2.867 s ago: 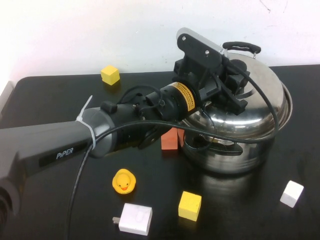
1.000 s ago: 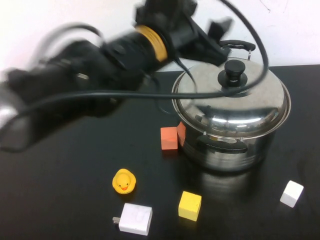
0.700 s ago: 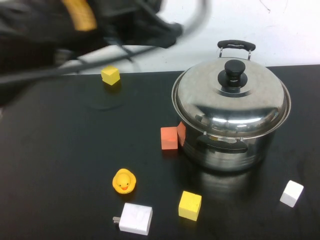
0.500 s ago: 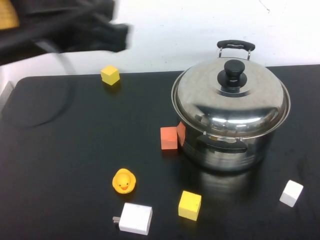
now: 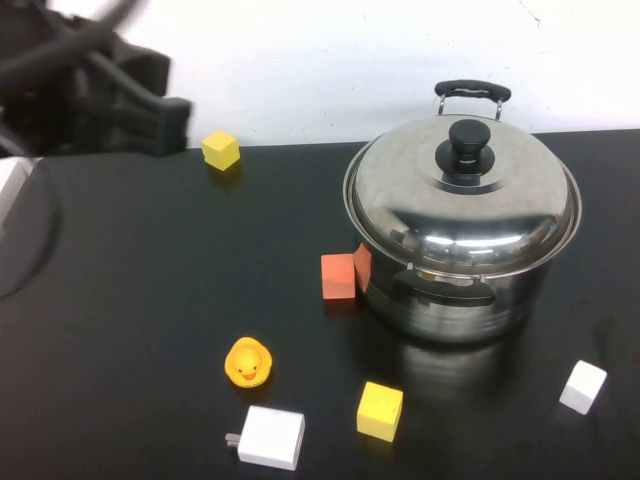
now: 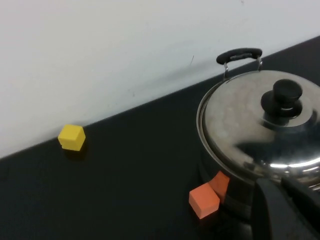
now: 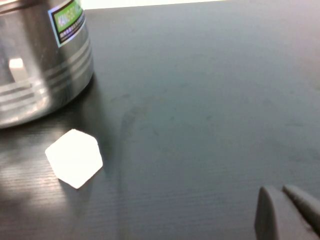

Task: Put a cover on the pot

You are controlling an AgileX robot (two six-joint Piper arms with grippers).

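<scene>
Nearest me, along the front edge of the black surface (image 5: 120, 330), I see a white adapter (image 5: 271, 437), a yellow block (image 5: 380, 411) and a rubber duck (image 5: 248, 362), with a white cube (image 5: 583, 387) toward the front right corner. The right gripper (image 7: 287, 212) hovers low there, beside that cube; its fingers look closed together on nothing. Farther back, right of centre, stands the pot (image 5: 462, 250) with the lid (image 5: 462, 190) now seated squarely on its rim and an orange block (image 5: 339, 276) touching its left side. My left gripper (image 5: 150, 125), which sat over the lid seconds ago, has let go and pulled back to the far left corner, near a second yellow block (image 5: 221, 150); its fingers are closed on nothing. I judge the covering done.
</scene>
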